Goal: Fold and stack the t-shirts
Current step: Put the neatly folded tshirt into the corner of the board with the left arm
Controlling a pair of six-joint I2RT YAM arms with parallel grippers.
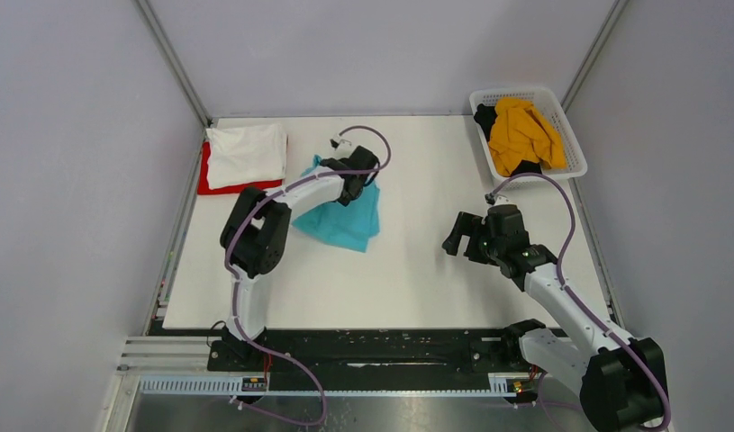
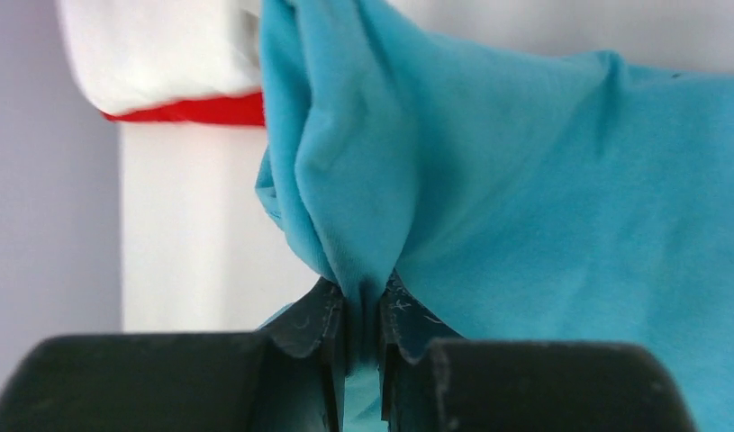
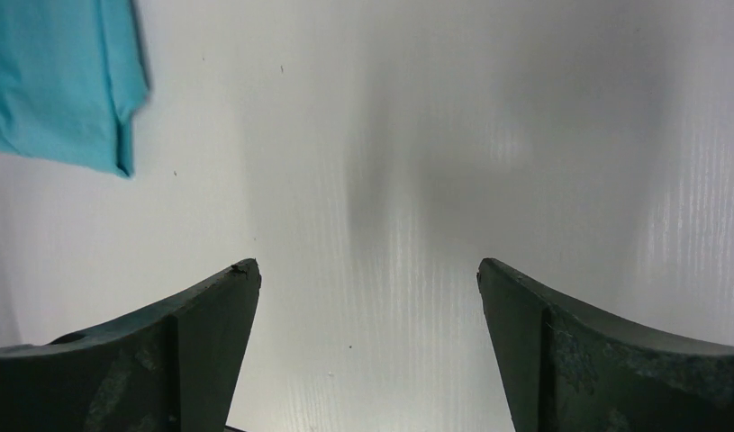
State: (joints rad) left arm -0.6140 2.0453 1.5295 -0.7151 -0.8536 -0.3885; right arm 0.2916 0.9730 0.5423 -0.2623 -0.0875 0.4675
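Overall: 2 arms over a white desk (image 1: 417, 270).
Left hand (image 2: 363, 301): clenched on a bunched fold of the teal shirt (image 2: 525, 180).
Teal shirt: mid-left on the desk, just right of the white shirt.
Far-left corner: white shirt (image 1: 246, 153) lying on red shirt (image 1: 203, 180).
Right hand (image 3: 367, 279): released, jaws wide, above bare desk, holding nothing.
Basket (image 1: 570, 135): far-right corner, holds yellow shirt (image 1: 521, 135) and black shirt (image 1: 485, 117).
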